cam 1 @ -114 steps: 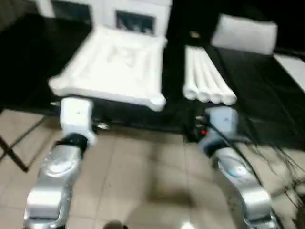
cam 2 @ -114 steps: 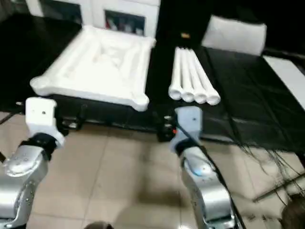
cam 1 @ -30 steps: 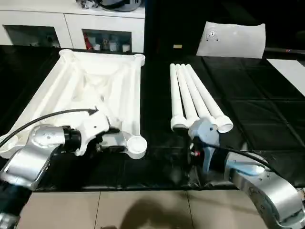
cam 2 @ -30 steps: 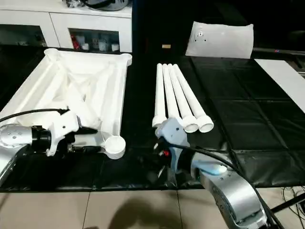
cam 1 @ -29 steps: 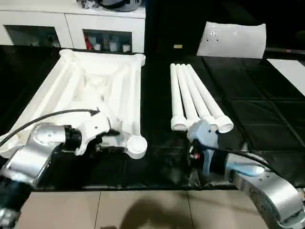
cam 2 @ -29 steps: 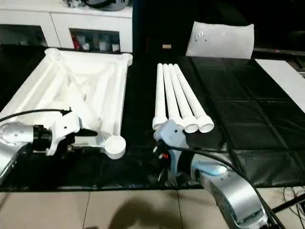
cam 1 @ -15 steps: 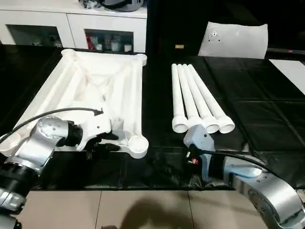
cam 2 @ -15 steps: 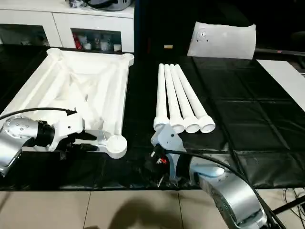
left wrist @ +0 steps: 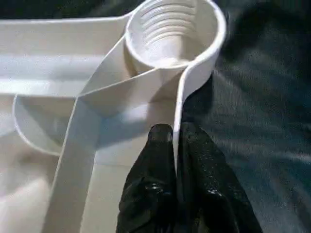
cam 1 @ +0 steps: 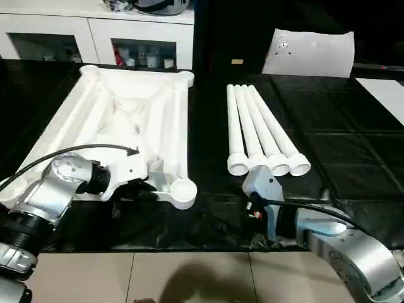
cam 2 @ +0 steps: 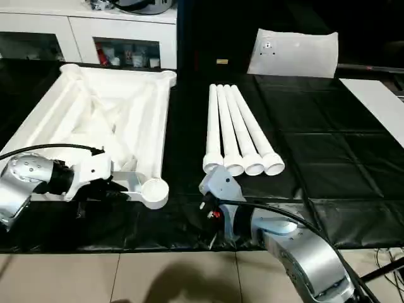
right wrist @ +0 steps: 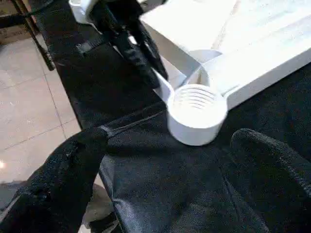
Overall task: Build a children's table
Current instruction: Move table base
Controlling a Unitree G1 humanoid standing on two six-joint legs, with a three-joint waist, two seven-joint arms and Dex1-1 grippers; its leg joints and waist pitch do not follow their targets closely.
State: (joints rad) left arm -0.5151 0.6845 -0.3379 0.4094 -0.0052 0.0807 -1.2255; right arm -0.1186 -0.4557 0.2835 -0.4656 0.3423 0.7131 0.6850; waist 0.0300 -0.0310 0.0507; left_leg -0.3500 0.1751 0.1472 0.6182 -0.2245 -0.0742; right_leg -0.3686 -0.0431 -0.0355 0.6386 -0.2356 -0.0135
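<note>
The children's table's white tabletop (cam 1: 126, 120) lies underside up on the black-covered bench, ribs showing. Its near right corner socket (cam 1: 184, 189) has a threaded bore (left wrist: 170, 24). My left gripper (left wrist: 175, 133) is shut on the tabletop's thin near rim (left wrist: 181, 97) just beside that socket, one black finger on each side of the wall. Several white tube legs (cam 1: 259, 129) lie side by side to the right. My right gripper (right wrist: 172, 141) hangs low in front of the socket (right wrist: 197, 114) with its fingers (right wrist: 73, 165) spread wide, holding nothing.
A white cabinet with glass doors (cam 1: 95, 38) stands behind the bench. A white padded piece (cam 1: 309, 53) leans at the back right, and a flat white board (cam 1: 385, 88) lies at the far right. Tiled floor (cam 1: 189, 278) runs along the bench's near edge.
My left gripper's fingers have closed onto the tabletop's near rim. The right wrist has moved forward over the bench and a little to the left, still open.
</note>
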